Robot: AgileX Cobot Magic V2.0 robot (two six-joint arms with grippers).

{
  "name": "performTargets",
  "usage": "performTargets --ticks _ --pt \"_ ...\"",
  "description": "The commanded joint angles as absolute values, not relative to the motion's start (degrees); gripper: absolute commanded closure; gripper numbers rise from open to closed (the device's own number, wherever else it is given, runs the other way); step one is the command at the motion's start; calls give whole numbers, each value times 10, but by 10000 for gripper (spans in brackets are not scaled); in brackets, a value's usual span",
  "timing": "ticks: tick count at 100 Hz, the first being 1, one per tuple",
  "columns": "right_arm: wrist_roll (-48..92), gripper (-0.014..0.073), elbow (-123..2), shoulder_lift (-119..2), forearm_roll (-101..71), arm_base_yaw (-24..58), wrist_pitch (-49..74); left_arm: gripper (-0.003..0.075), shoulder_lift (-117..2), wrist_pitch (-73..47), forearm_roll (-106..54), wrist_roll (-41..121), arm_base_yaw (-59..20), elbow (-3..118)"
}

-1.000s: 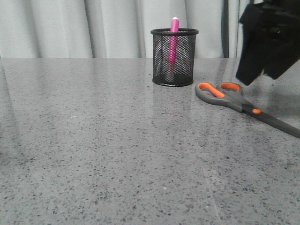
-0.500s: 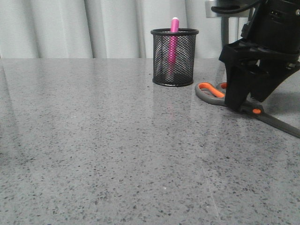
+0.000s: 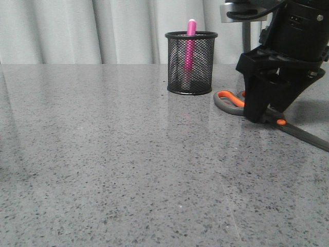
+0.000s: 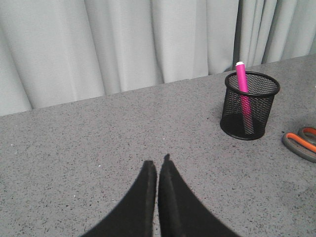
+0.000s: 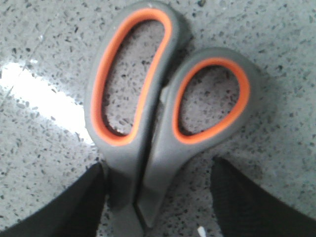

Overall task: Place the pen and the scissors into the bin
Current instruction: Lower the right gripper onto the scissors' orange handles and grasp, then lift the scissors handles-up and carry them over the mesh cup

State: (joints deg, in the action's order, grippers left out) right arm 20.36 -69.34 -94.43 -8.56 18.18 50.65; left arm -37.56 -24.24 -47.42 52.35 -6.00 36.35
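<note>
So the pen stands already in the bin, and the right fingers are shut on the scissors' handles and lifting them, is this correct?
Not quite. The pen does stand in the bin, but the right fingers are open, one on each side of the scissors just below the handles, with a gap showing. The right wrist view shows this, and the scissors lie flat on the table.

The front camera sat low near the table [image 3: 103, 170], facing forward toward the far curtain [image 3: 61, 31]. The left wrist camera looked from higher up, over the table toward the same curtain; both took in the cup [image 3: 191, 63] and pen [image 3: 190, 49]. The right wrist camera looked straight down, very close on the scissors [image 5: 163, 108].
</note>
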Motion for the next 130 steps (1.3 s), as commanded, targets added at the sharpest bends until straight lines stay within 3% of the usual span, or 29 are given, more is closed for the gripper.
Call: performTargets --ticks 1,34,63,86,130 --pt "206 279 -707 -931 -88 184 506 738 -374 -214 -495 518 -58 379" --pt "207 670 -707 -928 -88 184 526 738 -374 -214 -495 518 -58 379" --pt "207 669 -705 -805 -101 184 494 738 -374 -214 -495 518 -58 379" --pt "208 670 -665 -670 -165 184 236 739 -374 -214 -495 518 -58 379" --pt "208 670 -663 -805 -199 253 -177 739 -374 -214 -495 518 -58 379"
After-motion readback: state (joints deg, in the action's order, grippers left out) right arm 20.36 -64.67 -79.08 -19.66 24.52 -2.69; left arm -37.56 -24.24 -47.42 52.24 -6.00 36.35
